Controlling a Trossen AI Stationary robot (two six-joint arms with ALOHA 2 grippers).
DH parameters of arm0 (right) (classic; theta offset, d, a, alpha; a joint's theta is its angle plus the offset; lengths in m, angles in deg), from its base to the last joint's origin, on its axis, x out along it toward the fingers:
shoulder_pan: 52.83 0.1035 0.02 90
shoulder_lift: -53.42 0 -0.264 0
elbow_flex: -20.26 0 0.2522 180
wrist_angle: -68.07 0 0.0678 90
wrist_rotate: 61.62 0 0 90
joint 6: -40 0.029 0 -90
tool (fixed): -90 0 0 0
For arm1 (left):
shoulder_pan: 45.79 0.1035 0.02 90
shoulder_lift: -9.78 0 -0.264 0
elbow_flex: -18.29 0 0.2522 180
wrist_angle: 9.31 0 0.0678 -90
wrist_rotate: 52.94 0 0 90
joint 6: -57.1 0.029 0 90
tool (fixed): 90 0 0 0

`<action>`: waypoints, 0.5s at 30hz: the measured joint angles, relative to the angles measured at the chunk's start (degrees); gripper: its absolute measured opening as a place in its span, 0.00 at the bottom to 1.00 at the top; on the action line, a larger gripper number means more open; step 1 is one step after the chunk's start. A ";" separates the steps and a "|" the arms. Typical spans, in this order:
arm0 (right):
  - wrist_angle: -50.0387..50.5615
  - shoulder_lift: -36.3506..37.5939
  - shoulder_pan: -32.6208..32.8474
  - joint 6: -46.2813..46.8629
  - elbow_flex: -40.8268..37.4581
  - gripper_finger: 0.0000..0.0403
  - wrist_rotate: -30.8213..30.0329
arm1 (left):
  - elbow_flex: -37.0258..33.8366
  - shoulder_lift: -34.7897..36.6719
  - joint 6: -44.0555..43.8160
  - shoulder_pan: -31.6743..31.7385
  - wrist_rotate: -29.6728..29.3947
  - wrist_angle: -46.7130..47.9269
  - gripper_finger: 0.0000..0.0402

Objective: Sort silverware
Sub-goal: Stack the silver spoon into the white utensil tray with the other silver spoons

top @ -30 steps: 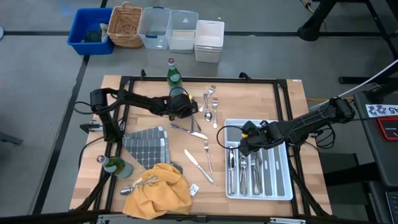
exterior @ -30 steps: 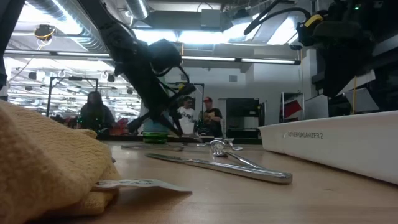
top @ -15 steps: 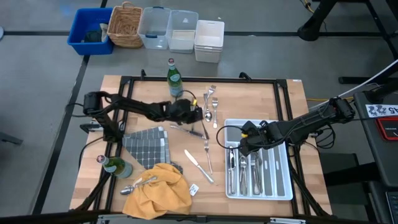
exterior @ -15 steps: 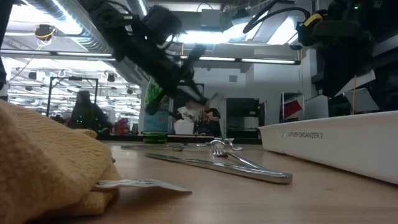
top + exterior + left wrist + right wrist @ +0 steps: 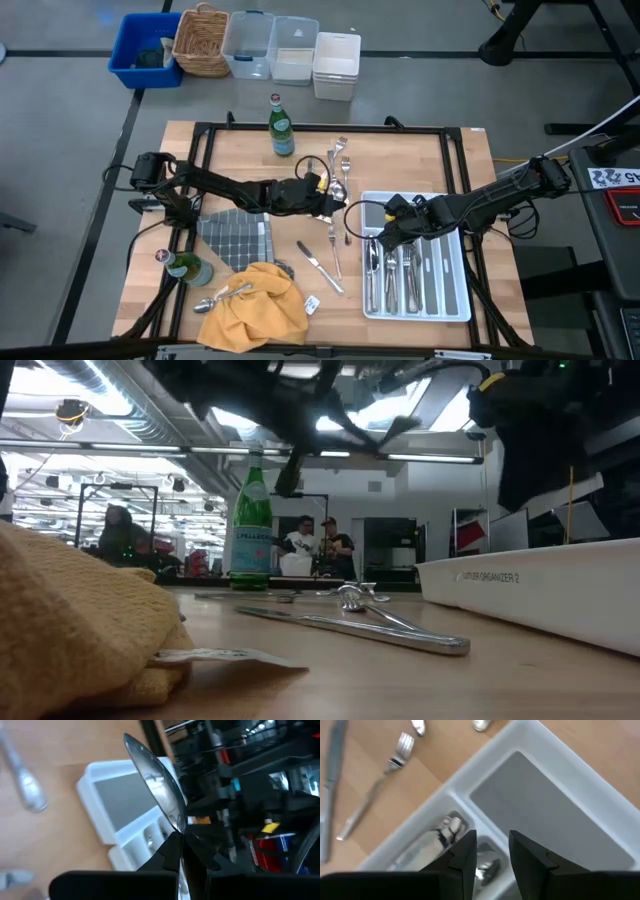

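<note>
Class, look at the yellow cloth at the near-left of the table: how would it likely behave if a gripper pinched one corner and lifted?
The yellow cloth lies crumpled in soft folds, so it would probably droop and unfold, not lift as one piece. A spoon rests at its edge, touching it, and might get dragged or tipped off. It looks light, so pushing would likely bunch it.

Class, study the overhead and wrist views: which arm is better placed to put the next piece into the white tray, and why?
Left. Its left gripper is shut on a spoon, near the tray. The right gripper hovers open over the tray, holding nothing.
</note>
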 joint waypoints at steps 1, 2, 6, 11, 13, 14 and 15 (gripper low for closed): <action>-0.96 0.00 0.00 0.02 0.00 0.29 -0.03 | 0.85 0.00 1.01 -0.41 -0.05 0.19 0.01; -1.92 0.00 0.00 0.05 0.00 0.29 -0.10 | 1.70 -0.01 1.72 -0.89 -0.13 0.35 0.01; -6.42 0.00 0.00 0.09 0.00 0.29 -0.09 | 5.12 -1.31 4.46 -3.40 -0.15 0.15 0.01; -9.65 0.57 0.00 0.11 1.09 0.29 2.66 | 8.41 -5.61 4.08 -6.67 -0.10 0.43 0.01; -9.59 1.19 0.04 0.10 1.90 0.29 3.48 | 9.09 -7.12 4.04 -7.45 0.05 0.42 0.01; -9.51 1.51 0.04 0.12 2.42 0.29 4.10 | 9.30 -7.73 4.06 -7.74 0.04 0.41 0.01; -9.64 1.85 0.04 0.11 2.92 0.29 4.70 | 9.39 -8.20 4.29 -8.00 0.05 0.43 0.01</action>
